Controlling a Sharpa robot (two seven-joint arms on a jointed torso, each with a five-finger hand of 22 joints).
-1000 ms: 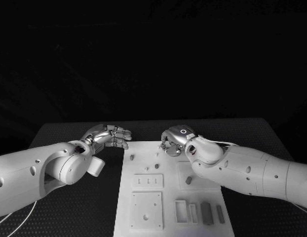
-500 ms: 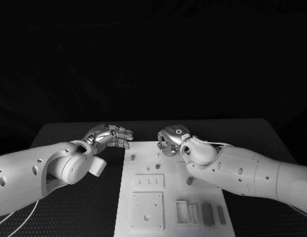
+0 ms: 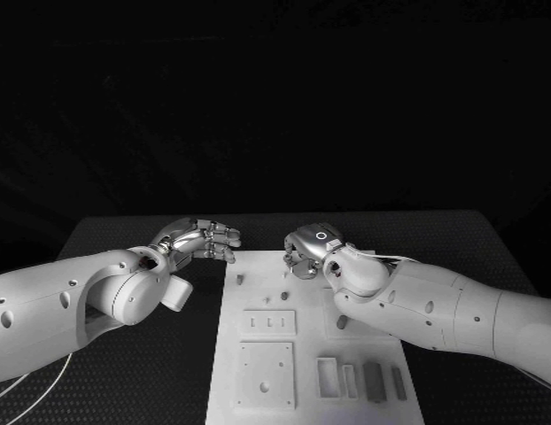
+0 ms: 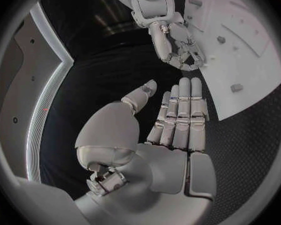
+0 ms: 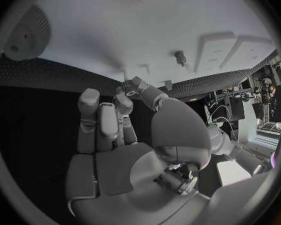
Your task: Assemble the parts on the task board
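Note:
The white task board [image 3: 257, 354] lies in the middle of the table, and its far corner [image 4: 240, 60] is seen from the left wrist. Small parts [image 3: 280, 299] [image 4: 237, 87] stand or lie on its far half, and a short peg [image 5: 180, 57] stands on it too. My right hand [image 3: 312, 252] is down at the board's far edge, fingers [image 4: 181, 55] curled in, thumb [image 5: 150, 95] meeting the fingertips. I see a small part between them. My left hand [image 3: 203, 239] hangs left of the board's far corner, with straight fingers [image 4: 181, 115], the thumb apart and an empty palm.
Two raised square plates [image 3: 266, 323] [image 3: 264, 376] sit on the board's near left. Several narrow slots and blocks [image 3: 359, 381] line its near right. A dark textured mat [image 3: 160, 372] covers the table around the board.
My right hand has shifted a little to the left along the board's far edge. The left hand has stayed where it was.

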